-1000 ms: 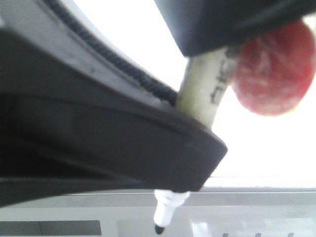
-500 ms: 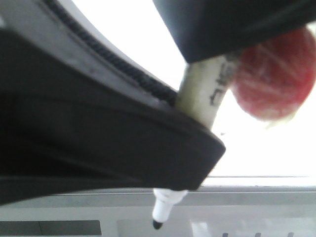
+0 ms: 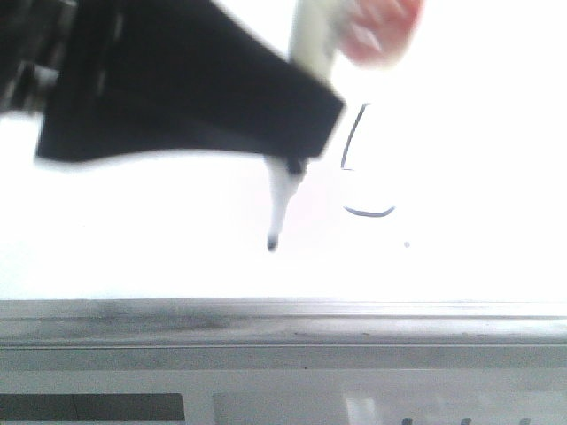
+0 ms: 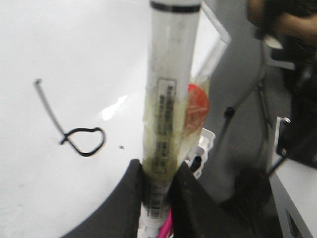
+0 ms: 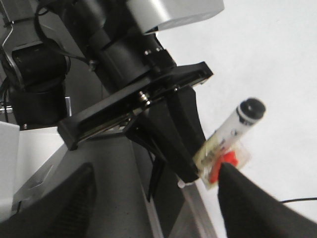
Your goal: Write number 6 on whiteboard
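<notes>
Front view first: the left gripper (image 3: 297, 133) is a big dark blur up top, clamped around a white marker (image 3: 285, 190) that pokes down out of it, black tip pointing at the whiteboard (image 3: 461, 257); whether the tip touches the surface I can't tell. Just right of the marker sits the number 6 (image 3: 359, 168), a thin curved stem plus a short arc below (the glare eats the line between them). A reddish blob (image 3: 381, 31) is by the marker's upper end, and the board's grey rail (image 3: 283, 323) runs along its lower edge. Left wrist view: the marker (image 4: 168, 99) is pinched between the dark fingers (image 4: 131, 198), the 6 (image 4: 74, 126) shows a stem and closed loop, on the board (image 4: 74, 49) beside the marker. Right wrist view: the right gripper's (image 5: 158, 208) fingers sit wide apart with nothing between them, looking at the left one (image 5: 173, 129) holding the marker (image 5: 233, 134).
</notes>
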